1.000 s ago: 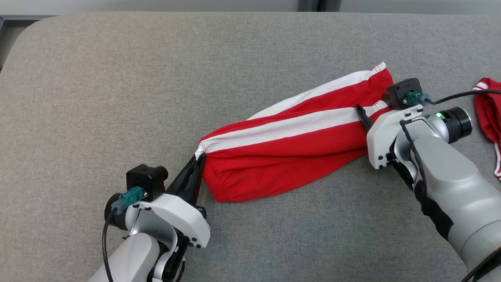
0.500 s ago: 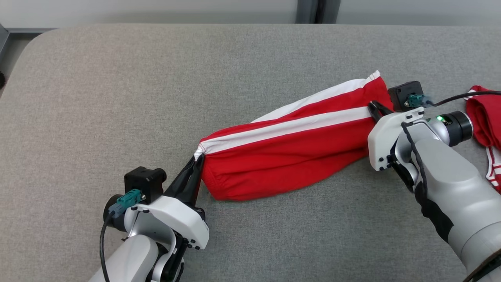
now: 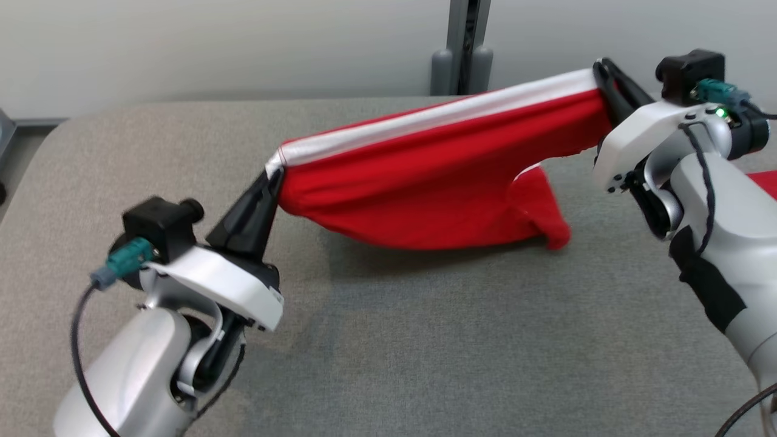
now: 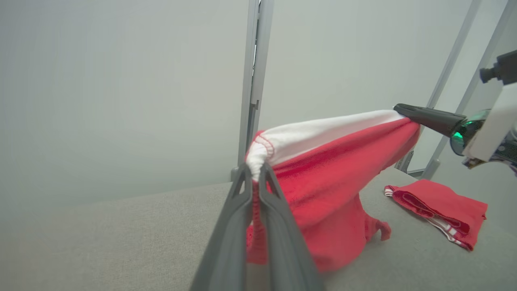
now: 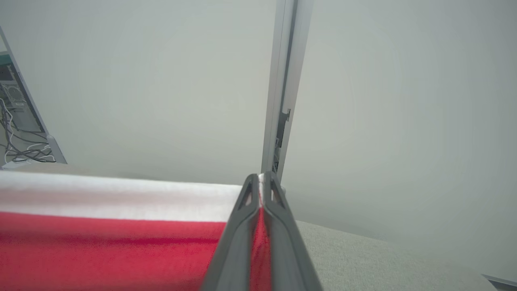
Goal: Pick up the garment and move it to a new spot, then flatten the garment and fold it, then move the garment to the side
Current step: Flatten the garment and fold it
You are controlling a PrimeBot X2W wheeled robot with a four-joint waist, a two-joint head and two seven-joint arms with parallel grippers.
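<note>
The garment (image 3: 437, 176) is a pair of red shorts with a white side stripe, held up off the grey padded table (image 3: 388, 340) and stretched between both grippers. My left gripper (image 3: 273, 173) is shut on its left corner; the left wrist view shows its fingertips (image 4: 255, 171) pinching the white hem of the garment (image 4: 335, 161). My right gripper (image 3: 601, 67) is shut on the right corner, higher up, and the right wrist view shows the fingers closed on the stripe of the garment (image 5: 121, 226). The lower part sags, and one flap (image 3: 546, 224) touches the table.
A second red garment (image 4: 440, 206) lies folded on the table's right side, beyond my right arm (image 3: 716, 200). A grey post (image 3: 464, 42) stands behind the table against a pale wall. Bare table surface lies in front and to the left.
Both grippers have lifted the garment off the table, the right one higher, pulling it taut. The head camera has tilted up, bringing the wall and post into view.
</note>
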